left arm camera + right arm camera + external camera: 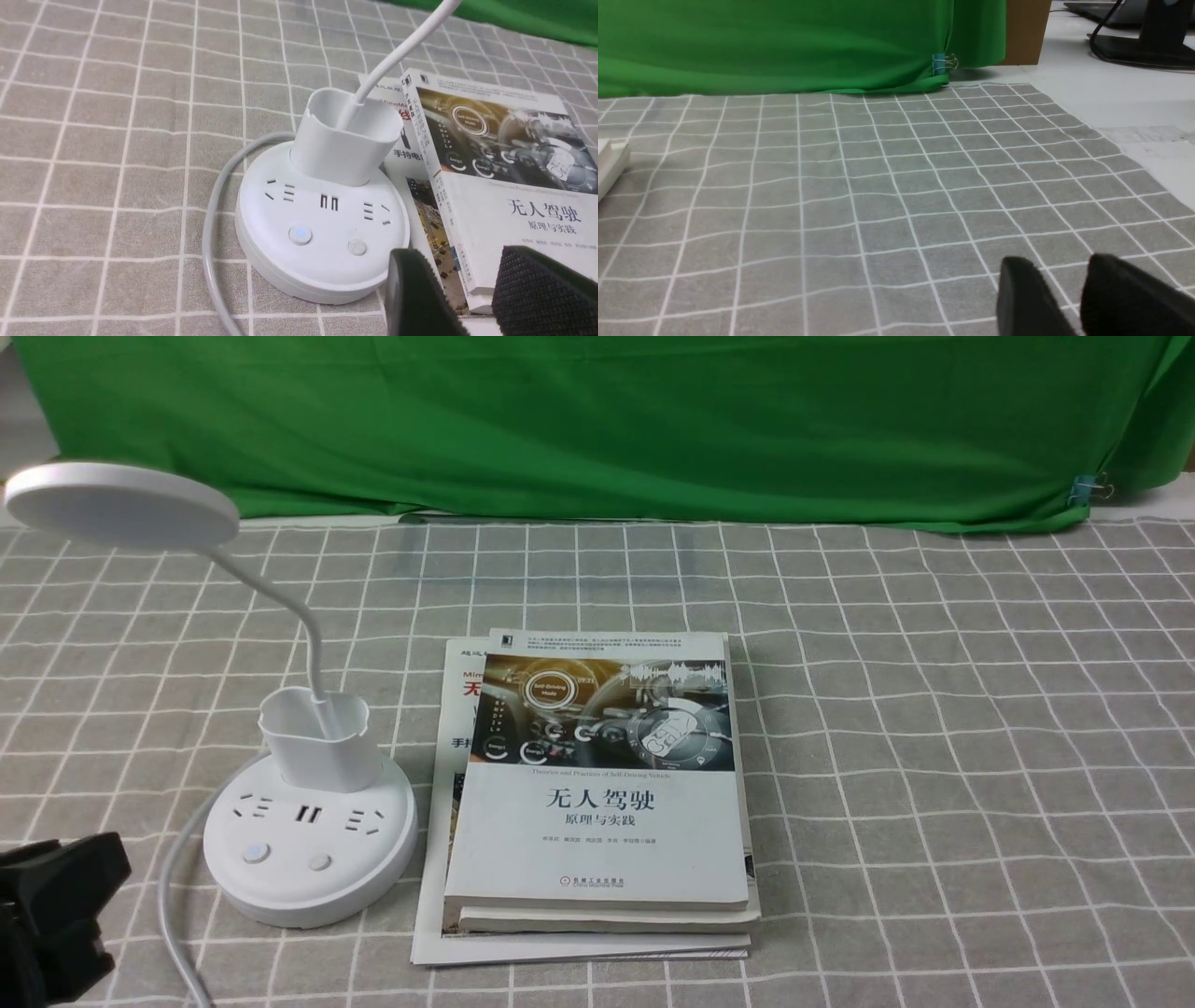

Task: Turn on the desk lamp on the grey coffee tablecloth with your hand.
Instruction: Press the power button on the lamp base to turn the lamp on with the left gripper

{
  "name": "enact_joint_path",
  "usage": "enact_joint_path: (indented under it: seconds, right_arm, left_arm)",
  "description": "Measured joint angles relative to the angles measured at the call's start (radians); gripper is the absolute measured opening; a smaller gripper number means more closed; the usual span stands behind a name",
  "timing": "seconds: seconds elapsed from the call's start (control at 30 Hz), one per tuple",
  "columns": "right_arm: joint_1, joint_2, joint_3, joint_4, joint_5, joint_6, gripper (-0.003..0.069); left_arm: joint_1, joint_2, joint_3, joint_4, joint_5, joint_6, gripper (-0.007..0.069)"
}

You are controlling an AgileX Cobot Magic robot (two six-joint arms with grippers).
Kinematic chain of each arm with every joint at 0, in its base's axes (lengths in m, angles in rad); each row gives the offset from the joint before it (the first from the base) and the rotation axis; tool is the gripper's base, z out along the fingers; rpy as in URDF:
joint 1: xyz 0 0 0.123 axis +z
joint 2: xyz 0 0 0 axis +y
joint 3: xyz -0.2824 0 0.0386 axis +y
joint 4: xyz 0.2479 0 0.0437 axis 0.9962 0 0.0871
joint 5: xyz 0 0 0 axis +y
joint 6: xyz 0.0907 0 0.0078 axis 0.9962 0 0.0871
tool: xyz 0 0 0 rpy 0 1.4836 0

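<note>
The white desk lamp (308,840) stands at the front left of the grey coffee tablecloth (934,709). Its disc head (121,504) is raised over the far left on a bent neck. In the left wrist view the round base (322,275) shows two buttons: one with a small blue mark (299,234) and a plain one (357,246). My left gripper (460,254) is open and empty, hovering to the left of the lamp base. Its black body (56,905) shows at the bottom left of the front view. My right gripper (1059,261) is open and empty, low over bare cloth (878,186).
A stack of books (597,784) lies right beside the lamp base. The lamp's white cable (177,896) curls round the base toward the front edge. A green backdrop (597,420) with a blue clip (1083,490) closes the back. The white table (1134,107) lies beyond the cloth's right edge.
</note>
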Motion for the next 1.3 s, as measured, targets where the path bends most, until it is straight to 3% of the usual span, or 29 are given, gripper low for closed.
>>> enact_joint_path:
  seconds: [0.6, 0.9, 1.3]
  right_arm:
    - [0.000, 0.000, 0.000, 0.000, 0.000, 0.000, 0.0245]
    - [0.000, 0.000, 0.000, 0.000, 0.000, 0.000, 0.0245]
    - [0.000, 0.000, 0.000, 0.000, 0.000, 0.000, 0.0245]
  left_arm:
    - [0.000, 0.004, -0.003, -0.041, -0.068, 0.040, 0.0216]
    - [0.000, 0.004, -0.003, -0.041, 0.001, 0.052, 0.0013]
    - [0.000, 0.004, -0.003, -0.041, -0.065, 0.053, 0.0011]
